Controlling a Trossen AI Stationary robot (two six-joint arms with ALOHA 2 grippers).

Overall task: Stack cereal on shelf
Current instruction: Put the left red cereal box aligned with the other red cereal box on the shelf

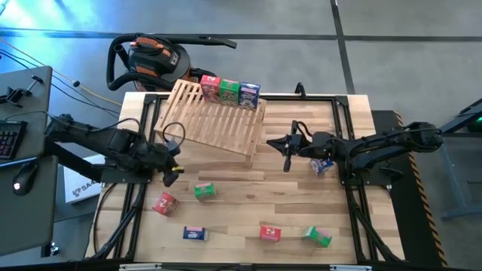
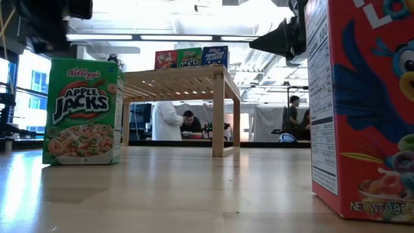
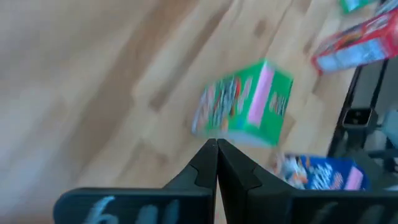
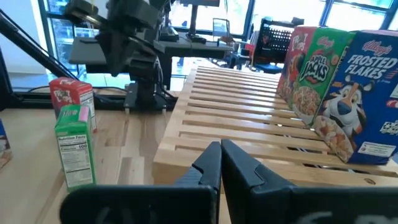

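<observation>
A: Where is the cereal?
B: I see three boxes point(image 1: 230, 92) on the shelf point(image 1: 215, 120), six on the desk point(image 1: 248, 192).
A: Grippers?
B: My left gripper point(image 1: 178, 168) and right gripper point(image 1: 287, 162) are clenched, empty.

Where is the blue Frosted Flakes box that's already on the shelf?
In the high view, the Frosted Flakes box stands on the shelf's far edge, at the row's right end beside the green Apple Jacks box.

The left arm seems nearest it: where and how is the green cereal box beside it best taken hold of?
Probably from above, closing the left gripper jaws across the two narrower sides of the green box: it stands clear of the red box on the table.
</observation>
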